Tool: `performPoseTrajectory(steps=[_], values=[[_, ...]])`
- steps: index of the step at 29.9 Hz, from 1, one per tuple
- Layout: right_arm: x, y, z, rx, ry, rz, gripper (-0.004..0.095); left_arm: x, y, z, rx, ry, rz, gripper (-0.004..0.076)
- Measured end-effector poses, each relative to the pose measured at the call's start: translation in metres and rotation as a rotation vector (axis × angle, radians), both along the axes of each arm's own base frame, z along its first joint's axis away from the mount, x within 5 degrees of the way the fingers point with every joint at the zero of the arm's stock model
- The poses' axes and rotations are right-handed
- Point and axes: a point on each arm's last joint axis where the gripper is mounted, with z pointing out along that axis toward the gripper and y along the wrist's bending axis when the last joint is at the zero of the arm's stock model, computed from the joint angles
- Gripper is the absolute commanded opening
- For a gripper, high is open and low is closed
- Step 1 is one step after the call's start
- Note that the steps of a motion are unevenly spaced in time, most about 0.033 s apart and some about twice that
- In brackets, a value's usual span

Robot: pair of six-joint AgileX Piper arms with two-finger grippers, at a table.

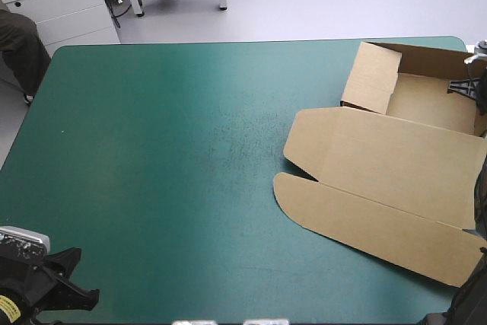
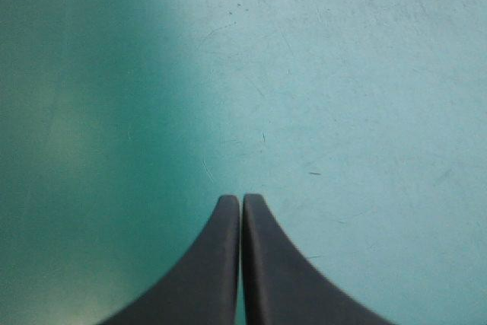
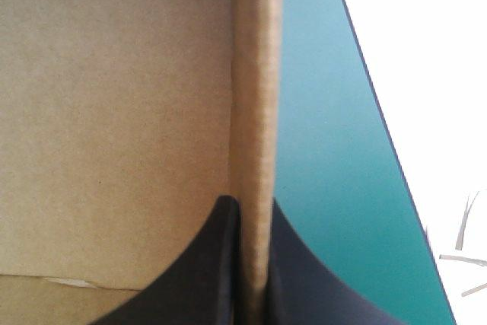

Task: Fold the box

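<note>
Box [image 1: 396,165] sits at 3 o'clock on the table [image 1: 152,150], tray formed, lid flat. Right gripper [image 3: 251,207] pinches its outer wall [image 3: 257,74]. Left gripper [image 2: 241,199], at 7 o'clock, is closed on nothing. Recommendation: hold the wall upright and press it fully home before release.

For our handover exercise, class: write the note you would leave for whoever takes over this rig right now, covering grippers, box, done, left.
Left gripper: shut, holding nothing, over bare teal-green cover near the table's near left corner.
Right gripper: shut on the box, pinching its upright wall by the table's right edge.
Box: right side of the table, tray end toward the far edge, lid lying flat toward the near edge.
Done: tray walls are raised.
Left: probably confirm the gripped wall is tucked, then release.
</note>
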Motion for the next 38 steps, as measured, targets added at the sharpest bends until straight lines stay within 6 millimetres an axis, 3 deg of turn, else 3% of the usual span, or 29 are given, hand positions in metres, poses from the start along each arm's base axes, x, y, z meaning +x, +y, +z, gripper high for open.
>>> performPoseTrajectory(steps=[7,10,14,16,20,28,30,34,38], values=[[0.005,-0.022,-0.033,0.067,0.054,-0.061,0.0020,-0.001,-0.003,0.000,-0.036,0.013,-0.021,-0.0010],[0.005,-0.023,-0.036,0.071,0.058,-0.067,0.0137,-0.001,-0.004,0.000,-0.041,0.014,-0.024,-0.0010],[0.006,-0.024,-0.036,0.063,0.056,-0.074,0.0387,-0.002,-0.005,0.000,-0.047,0.017,-0.027,-0.0010],[0.006,-0.025,-0.036,0.067,0.050,-0.097,0.0439,-0.001,-0.005,0.000,-0.048,0.015,-0.027,-0.0010],[0.006,-0.025,-0.036,0.063,0.047,-0.094,0.0445,-0.001,-0.005,0.000,-0.048,0.014,-0.027,-0.0010],[0.002,-0.023,-0.010,0.029,-0.009,-0.066,0.0456,-0.001,-0.005,0.000,-0.051,0.011,-0.026,-0.0010],[0.002,-0.023,-0.005,0.023,-0.023,-0.061,0.0523,-0.001,-0.005,0.001,-0.051,0.009,-0.026,-0.0010],[0.002,-0.022,-0.004,0.032,-0.028,-0.038,0.0752,0.000,-0.005,0.002,-0.058,-0.007,-0.026,-0.0010],[0.001,-0.018,0.003,0.057,-0.055,-0.036,0.0786,0.001,-0.005,0.003,-0.062,-0.019,-0.026,-0.0010]])
